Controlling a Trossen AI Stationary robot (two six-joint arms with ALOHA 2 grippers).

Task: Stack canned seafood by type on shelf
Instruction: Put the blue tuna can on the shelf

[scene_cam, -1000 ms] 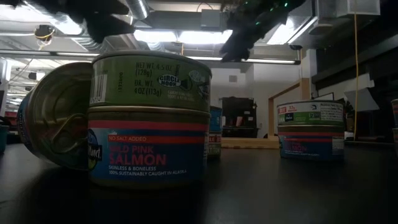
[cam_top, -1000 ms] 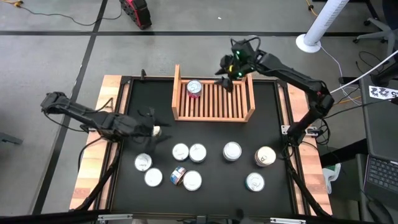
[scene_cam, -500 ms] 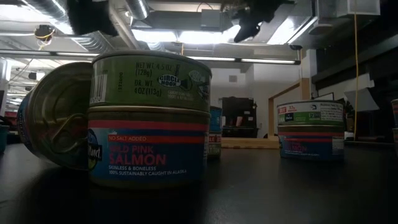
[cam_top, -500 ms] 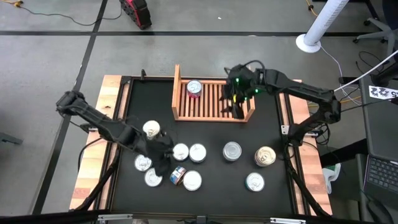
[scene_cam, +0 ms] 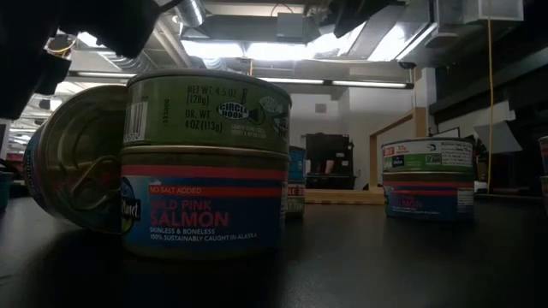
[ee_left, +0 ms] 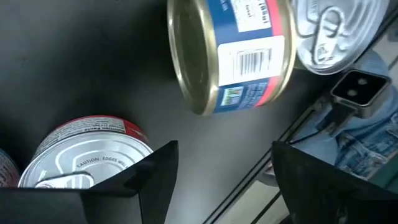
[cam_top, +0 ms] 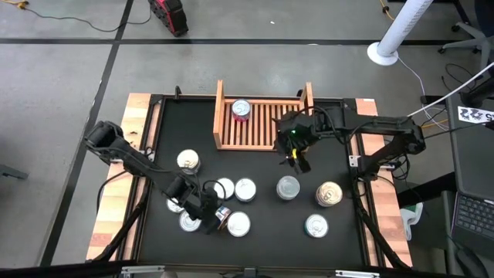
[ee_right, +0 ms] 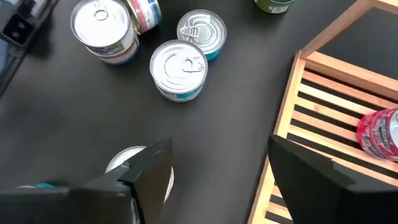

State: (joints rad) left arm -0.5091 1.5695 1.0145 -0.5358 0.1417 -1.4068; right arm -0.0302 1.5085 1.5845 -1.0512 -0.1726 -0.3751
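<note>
The wooden shelf (cam_top: 262,123) stands at the table's far middle with one red-labelled tin (cam_top: 241,110) upright on its slats. Several more tins of canned seafood stand on the black table in front of it. One blue-and-red tin (ee_left: 236,56) lies on its side against a two-tin stack (scene_cam: 205,162). My left gripper (cam_top: 207,215) hangs open low over the near-left tins, just short of the tipped tin and beside a red-labelled tin (ee_left: 87,162). My right gripper (cam_top: 297,158) is open above the table, just in front of the shelf's right end, with nothing between its fingers.
Upright tins stand at the near right (cam_top: 316,225), at the right (cam_top: 329,194) and in the middle (cam_top: 288,187). Two more (cam_top: 225,188) (cam_top: 245,189) stand side by side, and one (cam_top: 187,161) stands apart at the left. Bare table lies left and right of the shelf.
My left gripper has swung from the table's left edge toward the near middle, sinking and rolling, and now hangs over the near-left tins. My right gripper has come from beyond the shelf's far right corner, across the shelf, toward the near edge. No tin has moved.
</note>
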